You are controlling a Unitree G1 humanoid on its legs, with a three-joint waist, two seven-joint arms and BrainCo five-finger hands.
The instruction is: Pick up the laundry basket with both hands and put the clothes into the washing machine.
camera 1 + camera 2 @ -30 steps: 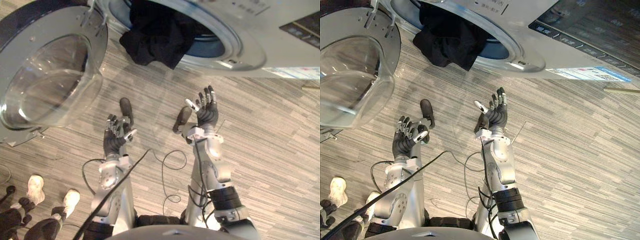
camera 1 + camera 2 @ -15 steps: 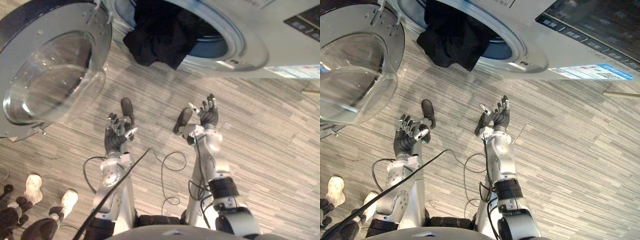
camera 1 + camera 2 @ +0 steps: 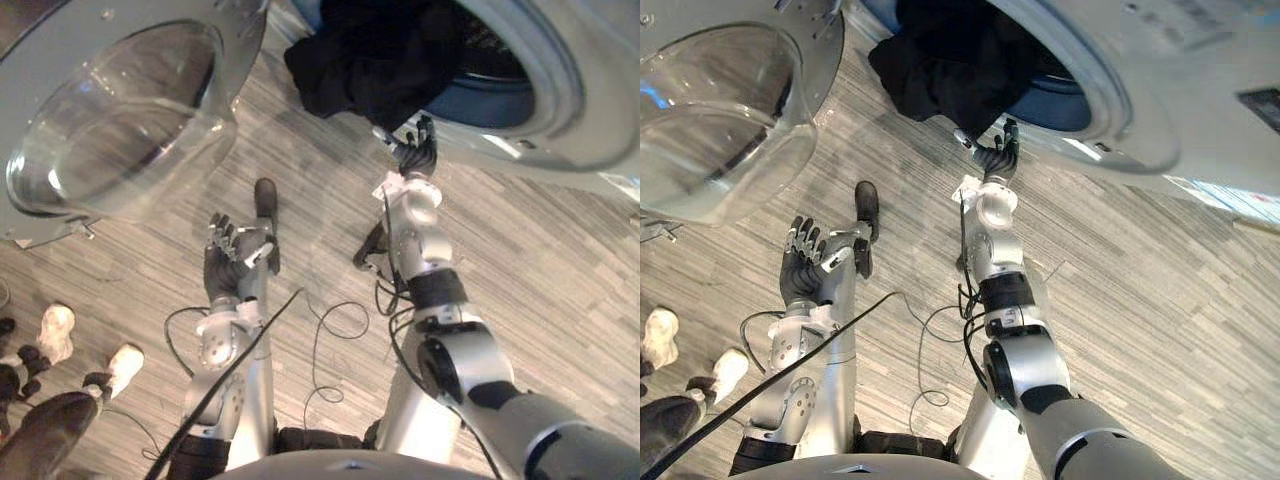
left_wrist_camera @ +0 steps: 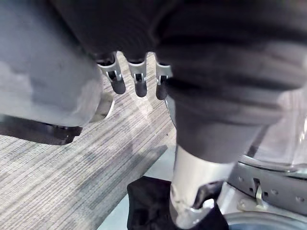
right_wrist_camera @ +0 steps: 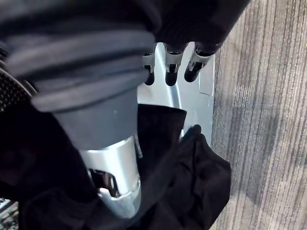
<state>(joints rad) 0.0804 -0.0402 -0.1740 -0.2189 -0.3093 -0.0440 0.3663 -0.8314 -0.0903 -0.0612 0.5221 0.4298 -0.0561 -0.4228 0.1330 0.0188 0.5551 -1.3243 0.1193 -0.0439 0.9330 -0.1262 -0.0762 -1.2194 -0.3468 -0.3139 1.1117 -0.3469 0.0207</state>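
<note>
Hanging from the drum mouth: black clothes (image 3: 375, 60) with the right hand (image 3: 415, 155) just beneath

A front-loading washing machine (image 3: 560, 110) stands ahead with its round glass door (image 3: 120, 110) swung wide to the robot's left. The black clothes are bunched in the drum opening. Part of the bundle lies inside, and a thick fold spills over the lower rim and droops toward the grey plank floor (image 3: 560, 260).

The right arm is stretched up and forward. Its hand sits at the lower rim of the opening, just under the drooping edge of the cloth. The fingers are straight and spread and point up at the drum, with the thumb held out to the side, so the hand is released and grasps nothing. In the right wrist view the dark fabric (image 5: 192, 182) lies close past the thumb and the machine's silver rim lies beyond the fingertips. Whether any finger actually touches the cloth cannot be told.

The left hand (image 3: 225, 262) is lower and nearer the body, well apart from the machine and over the floor below the open door. Its thumb is turned inward and its fingers are loosely extended, holding nothing. Its own wrist view shows the fingers (image 4: 139, 79) straight, with floor and the black cloth beyond.

A person's pale shoes (image 3: 55, 330) stand on the floor at the robot's far left.
</note>
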